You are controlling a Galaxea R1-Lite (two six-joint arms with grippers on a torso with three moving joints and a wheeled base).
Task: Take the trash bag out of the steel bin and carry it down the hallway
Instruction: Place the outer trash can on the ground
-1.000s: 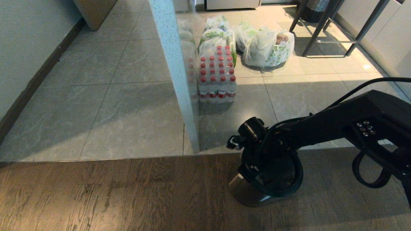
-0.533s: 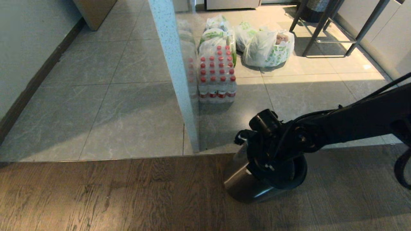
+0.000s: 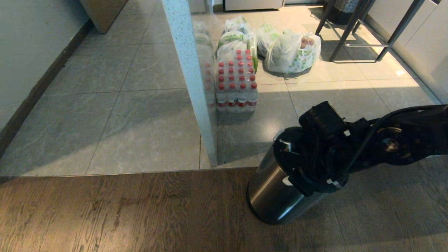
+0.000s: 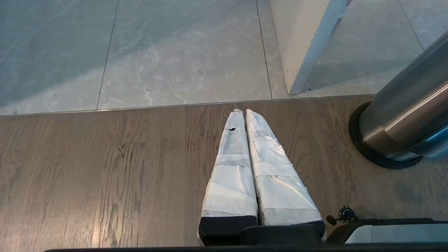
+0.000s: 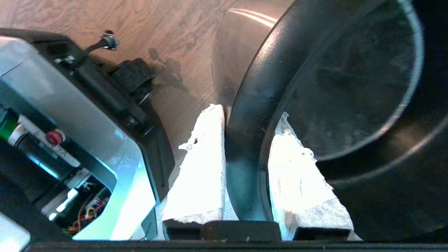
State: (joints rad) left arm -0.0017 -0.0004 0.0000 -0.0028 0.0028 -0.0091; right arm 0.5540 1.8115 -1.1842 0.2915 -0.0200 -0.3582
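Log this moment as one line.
right pincer: clamped on steel bin black rim | bin: tilted | trash bag: not visible | left pincer: shut, parked

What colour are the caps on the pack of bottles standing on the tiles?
Red caps on the pack of bottles, clearest in the head view.

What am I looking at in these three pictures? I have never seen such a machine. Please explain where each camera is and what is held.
This is a wheeled robot with two arms, each ending in a two-fingered gripper. One picture looks down from its head. The other two come from cameras on its wrists. A steel bin stands on the wooden floor. The right gripper pinches the bin's black rim, one white finger inside and one outside. The left gripper hangs shut and empty above the floor. On the grey tiles behind are a pack of red-capped bottles and white shopping bags. I cannot tell whether a bag lines the bin.
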